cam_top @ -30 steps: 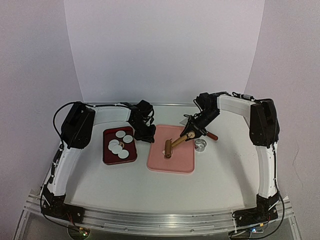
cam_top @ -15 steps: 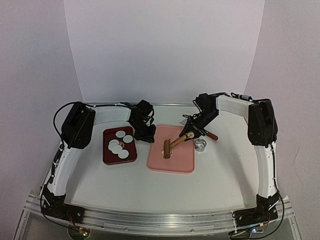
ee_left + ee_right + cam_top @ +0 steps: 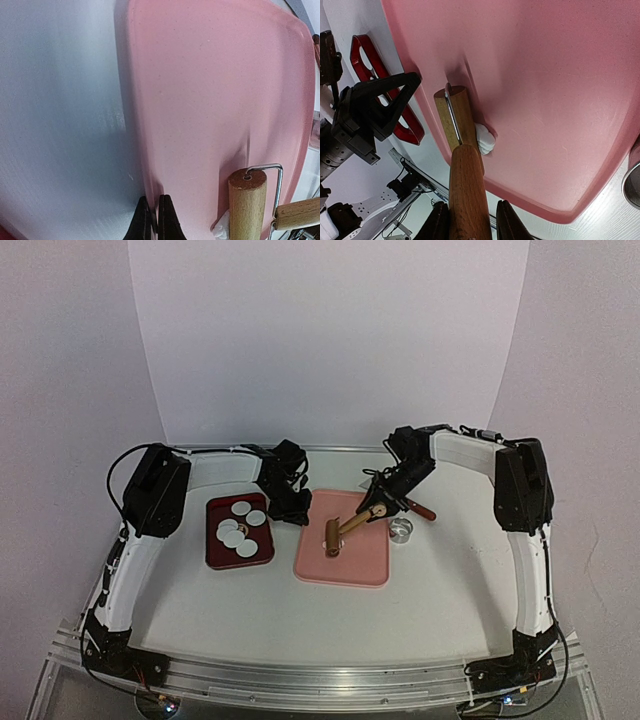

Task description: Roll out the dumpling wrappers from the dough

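The dough [image 3: 485, 139] is a small white lump on the pink tray [image 3: 345, 565], pressed against the side of the wooden roller [image 3: 333, 537]. It also peeks out beside the roller's barrel [image 3: 246, 205] as dough [image 3: 220, 231]. My right gripper [image 3: 378, 508] is shut on the roller's handle [image 3: 467, 185], which slants down onto the tray [image 3: 545, 75]. My left gripper [image 3: 152, 222] is shut on the pink tray's left rim [image 3: 140, 125]. Several round white dumpling wrappers [image 3: 238, 525] lie in the dark red tray [image 3: 240, 565] to the left.
A small metal ring cutter [image 3: 402, 530] stands on the table just right of the pink tray, with a brown stick [image 3: 422, 510] behind it. The red tray's rim [image 3: 412, 130] lies close to the pink tray's left side.
The roller has shifted slightly to the left across the pink tray, with the right gripper following. The left arm has not moved.
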Motion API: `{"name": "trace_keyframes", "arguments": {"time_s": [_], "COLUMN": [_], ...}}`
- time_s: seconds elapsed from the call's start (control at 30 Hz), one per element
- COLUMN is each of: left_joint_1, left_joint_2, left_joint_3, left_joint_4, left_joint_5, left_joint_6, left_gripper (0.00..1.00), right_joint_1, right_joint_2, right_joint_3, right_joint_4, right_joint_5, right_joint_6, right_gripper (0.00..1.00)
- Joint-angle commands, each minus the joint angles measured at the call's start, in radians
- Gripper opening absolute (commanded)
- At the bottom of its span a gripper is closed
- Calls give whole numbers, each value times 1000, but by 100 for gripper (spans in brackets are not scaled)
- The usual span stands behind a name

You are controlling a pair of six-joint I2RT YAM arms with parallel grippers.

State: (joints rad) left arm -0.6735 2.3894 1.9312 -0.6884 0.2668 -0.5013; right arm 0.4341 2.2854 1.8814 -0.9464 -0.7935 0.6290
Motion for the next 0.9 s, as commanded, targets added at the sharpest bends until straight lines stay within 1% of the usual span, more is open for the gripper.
{"name": "trace_keyframes", "arguments": {"time_s": [0.0,0.3,0.5,0.73,0.87], "left_joint_1": [-8,-8,-4,25,30], "left_joint_2": [21,16,3,-37,-38], "left_joint_3": [27,12,-15,-87,-88], "left_joint_4": [29,39,41,83,88], "left_joint_5": [16,29,19,18,19], "left_joint_6": [12,9,-1,-26,-26], "left_gripper": [0,0,0,0,0], "right_joint_1": [40,58,56,3,-10], "right_joint_2": [172,181,151,73,52], "right_joint_3": [-86,-75,-95,-191,-210], "right_joint_4": [-66,-66,-67,-51,-45], "right_joint_5": [562,566,616,660,669], "right_joint_6": [9,11,33,54,60], "right_gripper": [0,0,0,0,0]}}
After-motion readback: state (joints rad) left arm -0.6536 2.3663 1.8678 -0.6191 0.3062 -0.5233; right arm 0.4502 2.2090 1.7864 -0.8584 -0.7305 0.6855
